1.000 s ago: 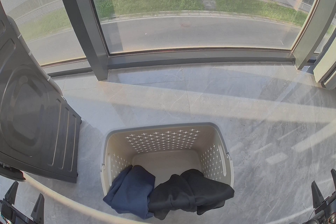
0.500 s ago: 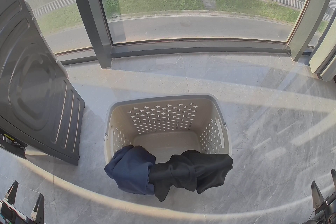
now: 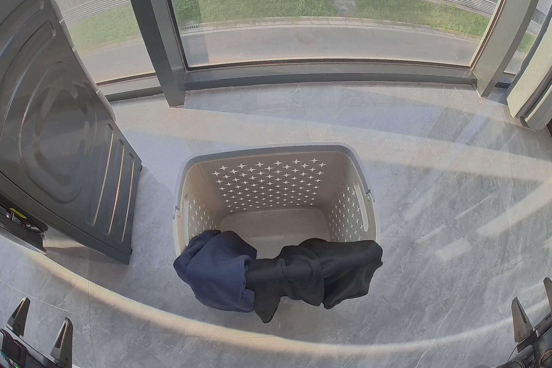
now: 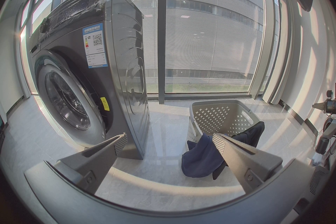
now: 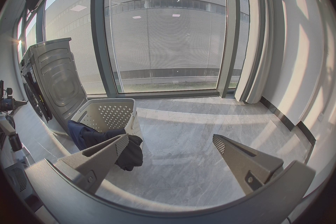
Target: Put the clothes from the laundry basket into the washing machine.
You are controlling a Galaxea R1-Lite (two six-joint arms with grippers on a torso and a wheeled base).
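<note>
Head view, stock on the floor (image 3: 437,173), as we count it.

Laundry basket (image 3: 270,148): one, pale, with star-pierced walls. It stands near the middle of the floor, to the right of the washing machine (image 3: 63,139) and apart from it. Contents: two pieces, both draped over the basket's near rim, partly inside and partly hanging outside. We list one navy garment (image 3: 215,271) at the basket's near left corner. One black garment (image 3: 322,271) runs from the middle of that rim to the near right corner. The two touch.

Washing machine: one, dark grey, at the floor's left edge, its side panel toward the basket.

Left hand (image 3: 43,323): one, at the floor's near left corner, fingers spread apart, gripping nothing.

Right hand (image 3: 532,303): one, at the near right corner, likewise spread and unladen. We note both hands well apart from the basket.

Window (image 3: 322,12): one, large, along the floor's far edge.
</note>
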